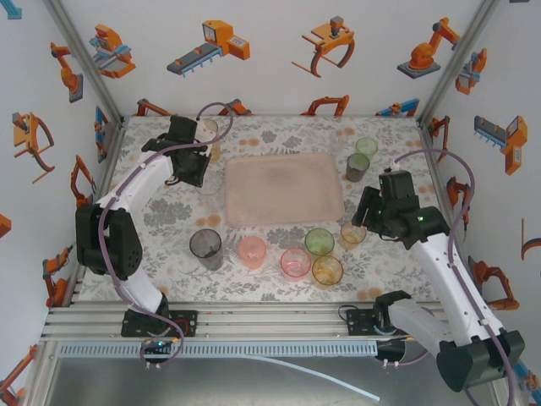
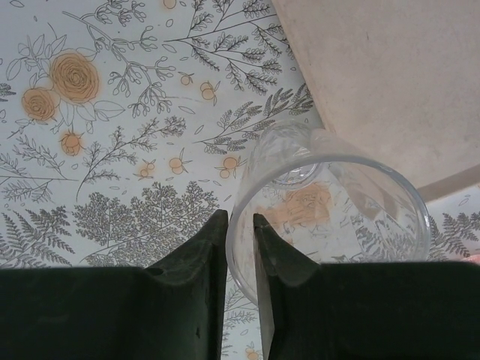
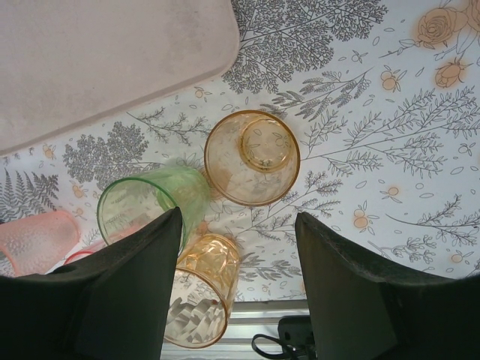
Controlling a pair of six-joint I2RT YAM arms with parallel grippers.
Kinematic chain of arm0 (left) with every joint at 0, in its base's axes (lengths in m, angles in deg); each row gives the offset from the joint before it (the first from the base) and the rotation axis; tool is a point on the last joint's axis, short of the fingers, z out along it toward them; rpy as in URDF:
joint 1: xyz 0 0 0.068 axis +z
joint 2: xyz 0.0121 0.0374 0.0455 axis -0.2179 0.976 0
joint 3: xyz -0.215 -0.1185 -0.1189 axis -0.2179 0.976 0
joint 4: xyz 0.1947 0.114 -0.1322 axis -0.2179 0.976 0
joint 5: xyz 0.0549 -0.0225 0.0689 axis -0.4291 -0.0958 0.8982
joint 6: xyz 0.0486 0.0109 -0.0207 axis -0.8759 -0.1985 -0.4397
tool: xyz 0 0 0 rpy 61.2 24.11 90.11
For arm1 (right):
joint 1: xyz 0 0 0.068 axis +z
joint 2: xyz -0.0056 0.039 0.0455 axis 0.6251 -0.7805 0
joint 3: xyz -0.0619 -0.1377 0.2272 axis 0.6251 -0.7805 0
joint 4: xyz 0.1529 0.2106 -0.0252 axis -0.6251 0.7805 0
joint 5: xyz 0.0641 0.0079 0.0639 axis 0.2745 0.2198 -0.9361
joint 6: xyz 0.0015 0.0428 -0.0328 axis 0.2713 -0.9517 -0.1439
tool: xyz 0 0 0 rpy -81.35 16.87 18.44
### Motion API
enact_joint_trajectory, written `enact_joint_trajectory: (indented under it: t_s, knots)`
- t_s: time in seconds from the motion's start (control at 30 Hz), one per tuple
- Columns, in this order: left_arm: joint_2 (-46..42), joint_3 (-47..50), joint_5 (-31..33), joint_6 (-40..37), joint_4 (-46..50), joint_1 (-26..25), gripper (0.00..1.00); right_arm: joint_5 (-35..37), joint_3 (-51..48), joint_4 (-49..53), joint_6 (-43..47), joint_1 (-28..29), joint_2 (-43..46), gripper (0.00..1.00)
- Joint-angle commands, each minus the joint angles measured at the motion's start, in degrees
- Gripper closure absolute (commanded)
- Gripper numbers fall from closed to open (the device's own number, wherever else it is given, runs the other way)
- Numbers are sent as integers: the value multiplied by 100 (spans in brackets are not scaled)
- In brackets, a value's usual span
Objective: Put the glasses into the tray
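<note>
My left gripper (image 2: 240,219) is closing on the wall of a clear glass (image 2: 330,202), one finger inside the rim and one outside. This glass stands on the floral cloth just left of the pale pink tray (image 2: 390,75). From above, the left gripper (image 1: 191,166) sits by the tray's (image 1: 283,188) far-left corner. The right gripper (image 3: 238,217) hangs open over an orange glass (image 3: 252,157), with a green glass (image 3: 142,206) and a faceted orange glass (image 3: 202,296) beside its left finger. In the top view the right gripper (image 1: 368,211) is off the tray's right edge.
Near the front edge stand a smoky grey glass (image 1: 205,247), two pink glasses (image 1: 252,251) (image 1: 295,262), a green one (image 1: 319,242) and an orange one (image 1: 327,271). A green glass (image 1: 366,148) and a grey one (image 1: 357,166) stand at the far right, and a pale glass (image 1: 207,131) at the far left.
</note>
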Motion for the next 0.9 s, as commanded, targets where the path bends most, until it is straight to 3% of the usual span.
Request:
enact_joint_trajectory:
  t_s: [0.0, 0.13, 0.27, 0.87]
  knots:
    - [-62, 60, 89, -2, -5, -41, 77, -56, -100, -59, 51, -22, 113, 42]
    - [-103, 27, 120, -2, -5, -47, 86, -59, -106, -58, 46, -25, 131, 42]
    - [-116, -63, 205, -17, 55, -64, 89, -70, -116, -75, 44, -24, 137, 42]
    - [91, -1567, 275, -123, 645, -101, 89, -131, -90, -101, 47, -22, 74, 42]
